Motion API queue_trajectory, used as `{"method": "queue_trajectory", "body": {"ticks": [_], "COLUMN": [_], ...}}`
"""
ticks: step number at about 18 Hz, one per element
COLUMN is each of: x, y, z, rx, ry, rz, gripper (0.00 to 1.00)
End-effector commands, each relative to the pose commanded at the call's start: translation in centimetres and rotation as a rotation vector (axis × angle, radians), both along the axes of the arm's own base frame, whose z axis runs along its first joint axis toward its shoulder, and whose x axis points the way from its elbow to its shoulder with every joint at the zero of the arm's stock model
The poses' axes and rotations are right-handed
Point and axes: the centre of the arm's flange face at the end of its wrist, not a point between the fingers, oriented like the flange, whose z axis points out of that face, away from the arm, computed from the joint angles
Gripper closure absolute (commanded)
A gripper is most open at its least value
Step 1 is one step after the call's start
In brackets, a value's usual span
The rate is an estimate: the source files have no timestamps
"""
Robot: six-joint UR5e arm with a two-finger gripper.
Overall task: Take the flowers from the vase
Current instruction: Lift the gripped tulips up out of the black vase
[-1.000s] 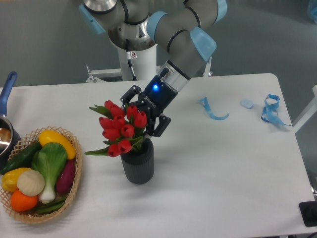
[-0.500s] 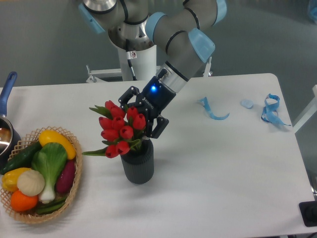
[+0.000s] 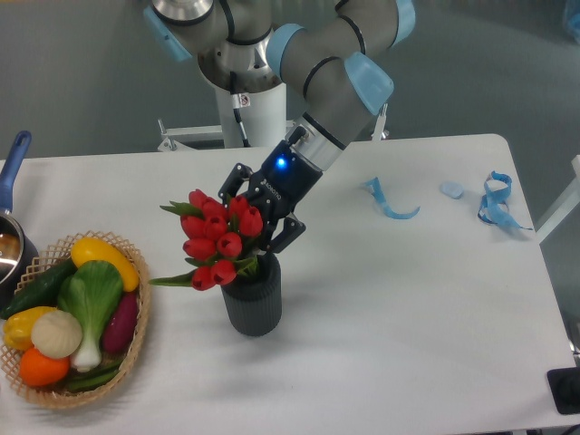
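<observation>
- One arm reaches down from the back of the table, and its gripper (image 3: 256,220) sits directly behind the flowers (image 3: 216,238), low against the top of the vase (image 3: 253,300).
- Black fingers (image 3: 283,236) show on either side of the bunch's back edge; the red buds hide the tips, so I cannot tell how far apart the jaws stand or whether they have hold of the stems.
- Roughly ten red buds lean up and to the left of the vase, with one green leaf (image 3: 172,279) sticking out sideways at rim level.
- Stems still enter the vase's mouth.
- Left of the vase, well apart, a wicker basket (image 3: 134,342) holds mixed vegetables (image 3: 82,308).
- Farther left of the vase, a blue-handled pot (image 3: 11,181) is cut off at the picture edge.
- Right of the vase, far across the white table (image 3: 408,308), lie blue ribbon scraps (image 3: 391,201).
</observation>
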Motion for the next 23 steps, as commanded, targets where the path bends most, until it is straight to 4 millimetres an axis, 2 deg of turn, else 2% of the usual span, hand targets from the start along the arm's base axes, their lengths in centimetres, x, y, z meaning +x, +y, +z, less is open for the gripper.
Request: {"method": "queue_trajectory", "body": {"ticks": [3, 7, 10, 15, 21, 23], "x": [-0.2, -0.9, -1.4, -0.5, 0.2, 0.6], "y": [-0.2, -0.1, 0.2, -0.5, -1.4, -1.6], "z": [0.4, 2.4, 4.6, 8.9, 15.1, 16.5], "rx": [0.003, 0.008, 0.035, 0.074, 0.139, 0.151], "ry": [0.000, -0.058, -0.081, -0.100, -0.158, -0.164], "rz": [0.011, 0.068, 0.091, 0.129, 0.184, 0.189], "gripper": [0.60, 0.60, 0.59, 0.59, 0.59, 0.59]}}
